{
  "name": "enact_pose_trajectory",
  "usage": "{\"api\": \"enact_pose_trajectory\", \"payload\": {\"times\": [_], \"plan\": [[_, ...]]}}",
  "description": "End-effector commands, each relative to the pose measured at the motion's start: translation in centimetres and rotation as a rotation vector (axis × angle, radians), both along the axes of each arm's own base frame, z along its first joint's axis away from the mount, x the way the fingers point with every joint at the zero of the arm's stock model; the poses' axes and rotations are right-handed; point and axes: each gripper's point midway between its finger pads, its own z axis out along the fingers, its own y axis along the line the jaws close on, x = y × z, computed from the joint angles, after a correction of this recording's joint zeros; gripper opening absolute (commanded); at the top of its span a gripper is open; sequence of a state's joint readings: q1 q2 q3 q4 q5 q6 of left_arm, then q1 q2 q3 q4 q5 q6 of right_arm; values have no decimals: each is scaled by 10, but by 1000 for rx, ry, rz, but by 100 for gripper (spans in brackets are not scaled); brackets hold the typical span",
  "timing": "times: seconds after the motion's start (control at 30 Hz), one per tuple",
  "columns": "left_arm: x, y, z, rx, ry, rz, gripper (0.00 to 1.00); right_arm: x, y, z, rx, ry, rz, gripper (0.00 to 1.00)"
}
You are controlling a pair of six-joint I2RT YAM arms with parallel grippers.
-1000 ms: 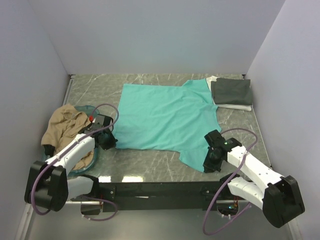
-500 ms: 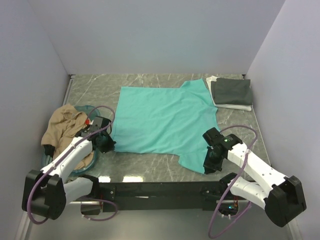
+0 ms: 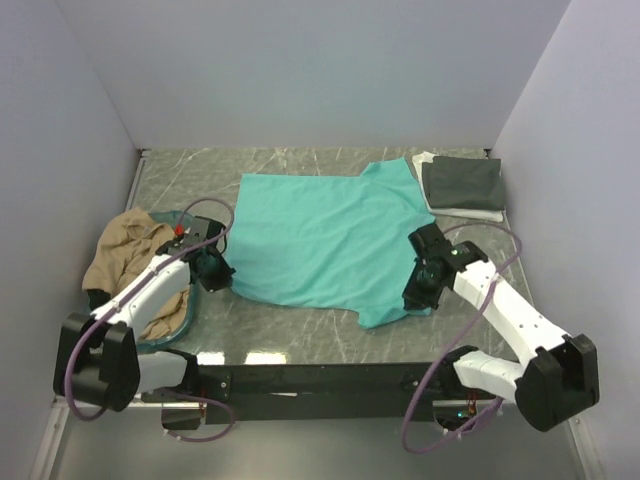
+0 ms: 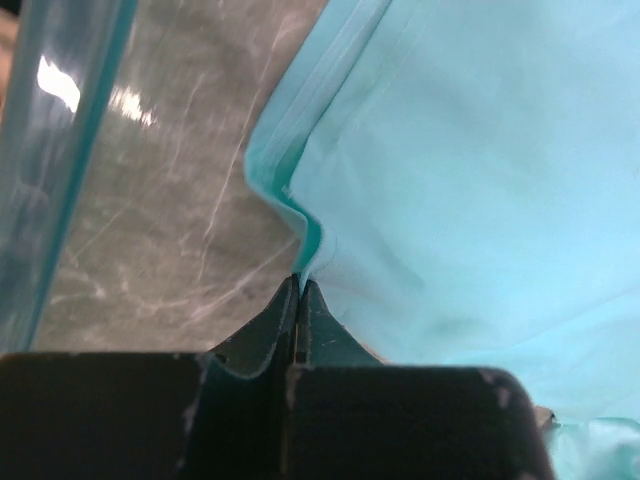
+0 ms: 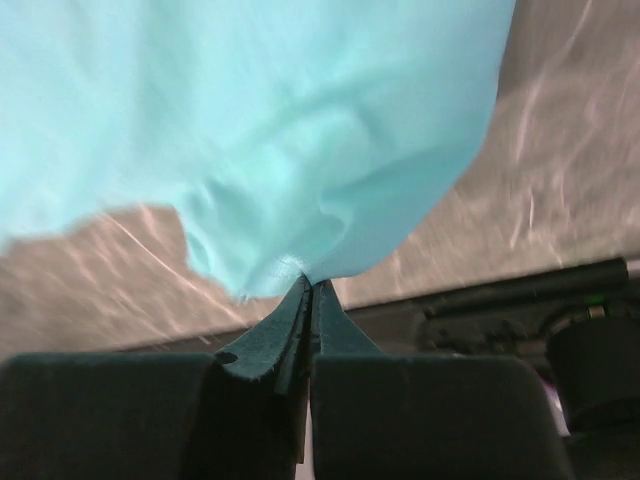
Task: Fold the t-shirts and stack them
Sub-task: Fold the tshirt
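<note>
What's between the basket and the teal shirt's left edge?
A strip of bare table, with the left tool shut on the shirt at that edge; clearest in the left wrist view.

From above, you have the spread shirt (image 3: 325, 235) in the middle of the table (image 3: 300, 325). At the upper right of the frame, two folded shirts (image 3: 462, 186) lie one on the other, just beside its sleeve. At the left, the basket (image 3: 190, 308) holds a crumpled shirt (image 3: 125, 260).
</note>
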State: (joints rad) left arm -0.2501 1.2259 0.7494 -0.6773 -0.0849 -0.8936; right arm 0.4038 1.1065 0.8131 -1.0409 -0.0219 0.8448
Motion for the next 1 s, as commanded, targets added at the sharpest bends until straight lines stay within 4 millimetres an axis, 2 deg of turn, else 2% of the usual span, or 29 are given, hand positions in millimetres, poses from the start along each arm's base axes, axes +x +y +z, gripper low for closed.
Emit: {"api": "enact_pose_trajectory", "payload": {"times": [0.0, 0.03, 0.2, 0.27, 0.4, 0.6, 0.87, 0.97], "plan": [[29, -3, 14, -13, -63, -24, 1, 56, -8, 21, -11, -143, -34, 0], [32, -2, 11, -12, -54, -22, 1, 67, -13, 25, -16, -167, -42, 0], [62, -6, 23, -42, -104, -31, 1, 116, -17, 42, -29, -225, -33, 0], [70, -8, 19, -47, -88, -45, 1, 130, -19, 44, -44, -240, -24, 0], [92, -8, 25, -47, -107, -45, 1, 162, -25, 47, -73, -258, -27, 0], [121, -1, 34, -36, -137, -44, 1, 199, -27, 53, -90, -284, -18, 0], [149, 9, 45, -30, -170, -21, 1, 233, -34, 59, -133, -304, -8, 0], [157, 12, 43, -24, -166, -23, 1, 245, -37, 56, -147, -295, -5, 0]]}}
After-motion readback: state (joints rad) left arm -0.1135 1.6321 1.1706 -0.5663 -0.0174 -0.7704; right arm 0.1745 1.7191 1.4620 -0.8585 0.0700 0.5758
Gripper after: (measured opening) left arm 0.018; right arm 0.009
